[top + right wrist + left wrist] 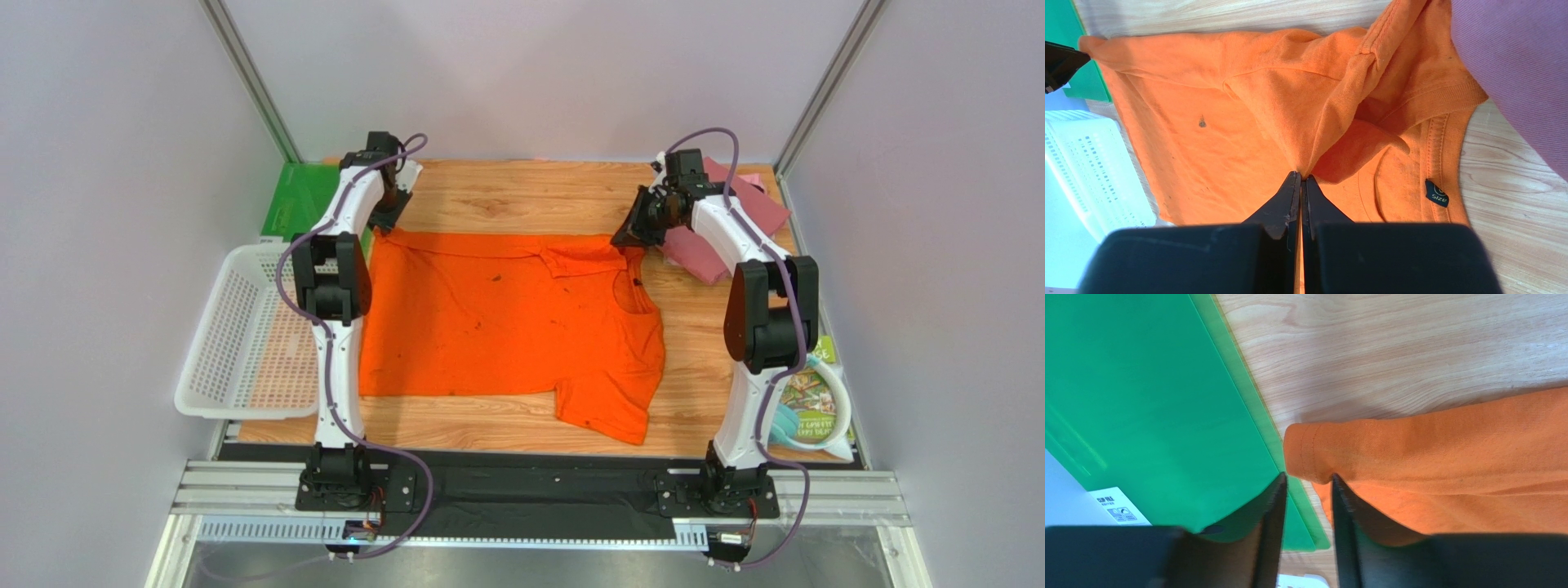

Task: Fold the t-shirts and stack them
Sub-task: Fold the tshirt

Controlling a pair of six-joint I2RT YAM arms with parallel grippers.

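A bright orange t-shirt (503,325) lies spread flat on the wooden table, one sleeve hanging toward the front right. At its far left corner my left gripper (390,202) stands with its jaws a little apart. In the left wrist view the corner of the orange shirt (1413,453) just touches the tips of that gripper (1308,481), and green plastic and wood show through the gap. By the collar, my right gripper (1301,176) is shut on a raised fold of the orange shirt (1247,135). A folded maroon-red shirt (697,252) and a pale pink one (763,200) lie at the far right.
A flat green plastic sheet (294,200) lies at the far left corner, right beside the shirt's corner (1137,398). A white mesh basket (239,331) hangs off the table's left edge. Printed packets (812,404) lie at the front right.
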